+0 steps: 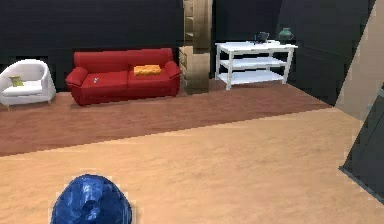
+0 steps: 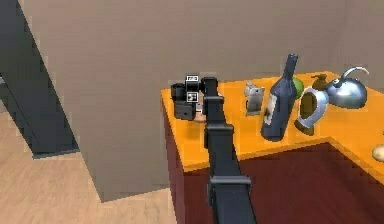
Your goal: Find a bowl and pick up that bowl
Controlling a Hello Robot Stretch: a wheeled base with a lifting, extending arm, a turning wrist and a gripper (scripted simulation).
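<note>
Fwd view: red sofa (image 1: 125,75), white shelf unit (image 1: 255,62) w/ small dark bits on top, too small to name.

Arm side view: arm (image 2: 225,160) out over orange counter (image 2: 235,130). Gripper (image 2: 185,105) sits well left of the bottle (image 2: 282,95); can't tell if jaws are apart or together. Prob. the bowl (image 2: 311,112): pale, pinkish, under gripper, left of bottle.

Step, I'd say: search over, arm already out w/ gripper at the item. Next: grasp the item under gripper and lift it.

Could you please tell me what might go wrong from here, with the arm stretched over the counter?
The tall dark bottle stands close beside the arm, so a sideways sweep could topple it toward the kettle. The tool sits near the corner of the orange counter, so a nudged item might fall off.
</note>
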